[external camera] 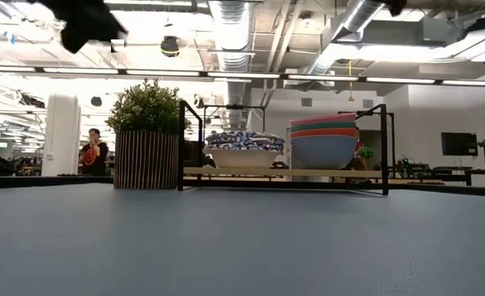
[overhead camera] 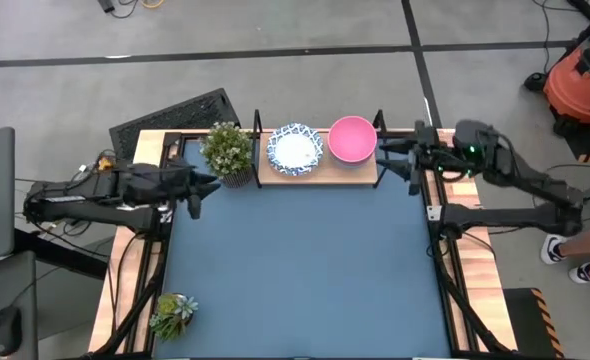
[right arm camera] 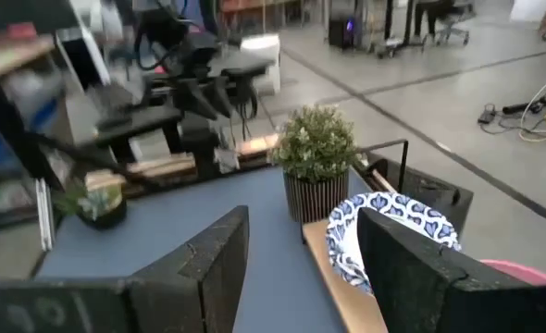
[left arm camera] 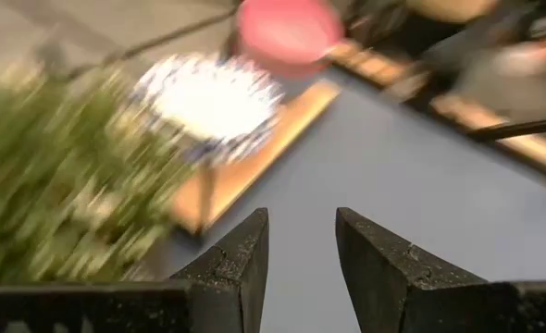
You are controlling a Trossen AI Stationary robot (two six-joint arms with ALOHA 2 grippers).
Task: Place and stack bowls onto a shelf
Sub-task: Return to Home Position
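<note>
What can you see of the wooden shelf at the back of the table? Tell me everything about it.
The shelf is a low, narrow board of light wood between black metal end frames, standing level at the far edge of the blue table. It holds two stacks: blue patterned bowls nearer the left arm, and one topped by a pink bowl. A potted plant stands beside its left-arm end. The open left gripper and right gripper touch nothing on it.
</note>
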